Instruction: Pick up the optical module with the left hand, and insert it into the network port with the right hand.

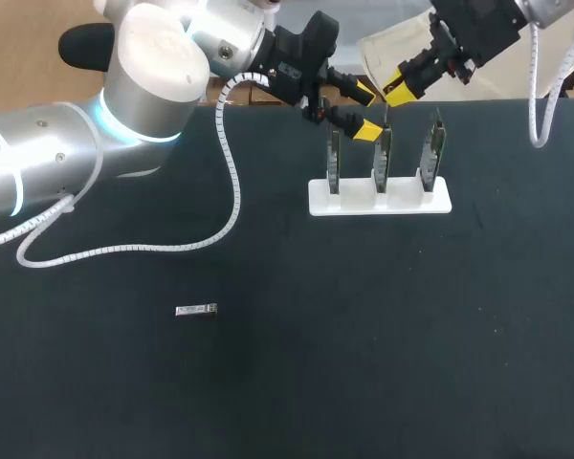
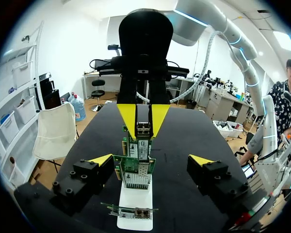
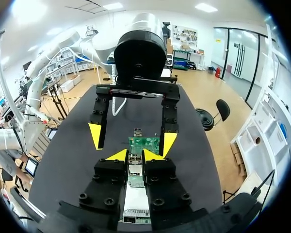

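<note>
My right gripper (image 1: 398, 92) hangs over the middle network card (image 1: 384, 158) of a white rack (image 1: 402, 203). It is shut on a small silver optical module (image 2: 143, 129), which sits between its yellow tips just above that card's port. My left gripper (image 1: 364, 113) hovers open beside it, over the rack's left and middle cards, with nothing between its fingers. In the left wrist view the cards stand ahead between the open left gripper (image 2: 151, 160). A second silver module (image 1: 196, 309) lies flat on the black table, far from both grippers.
The rack holds three upright green cards, a left card (image 1: 334, 158) and a right card (image 1: 432, 151) flanking the middle one. A white coiled cable (image 1: 231, 182) from my left arm trails over the table's left part.
</note>
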Controlling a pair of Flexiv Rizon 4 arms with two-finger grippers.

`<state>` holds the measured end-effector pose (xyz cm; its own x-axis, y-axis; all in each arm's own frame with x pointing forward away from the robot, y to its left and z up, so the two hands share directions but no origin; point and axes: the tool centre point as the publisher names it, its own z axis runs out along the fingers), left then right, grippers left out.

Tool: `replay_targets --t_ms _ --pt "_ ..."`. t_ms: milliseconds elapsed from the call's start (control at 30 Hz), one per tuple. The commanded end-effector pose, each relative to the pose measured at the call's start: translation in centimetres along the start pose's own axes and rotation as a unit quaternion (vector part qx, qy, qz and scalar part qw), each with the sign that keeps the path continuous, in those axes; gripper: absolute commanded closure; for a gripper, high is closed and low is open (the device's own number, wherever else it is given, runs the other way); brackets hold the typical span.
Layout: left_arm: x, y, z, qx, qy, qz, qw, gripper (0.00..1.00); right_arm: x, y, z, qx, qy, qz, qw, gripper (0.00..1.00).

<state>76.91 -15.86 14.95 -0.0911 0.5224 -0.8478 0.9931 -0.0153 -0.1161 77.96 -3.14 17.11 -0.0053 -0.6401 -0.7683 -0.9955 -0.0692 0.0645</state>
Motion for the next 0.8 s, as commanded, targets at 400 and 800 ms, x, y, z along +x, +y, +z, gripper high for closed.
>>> replay_targets --t_ms 400,800 --pt "-0.10 0.24 0.04 0.002 0.002 0.000 1.000 0.00 -0.12 0.65 0.36 0.005 0.000 0.001 1.000 1.00" --pt "-0.10 0.24 0.04 0.002 0.002 0.000 1.000 0.00 -0.04 0.65 0.20 0.012 0.001 0.003 1.000 1.00"
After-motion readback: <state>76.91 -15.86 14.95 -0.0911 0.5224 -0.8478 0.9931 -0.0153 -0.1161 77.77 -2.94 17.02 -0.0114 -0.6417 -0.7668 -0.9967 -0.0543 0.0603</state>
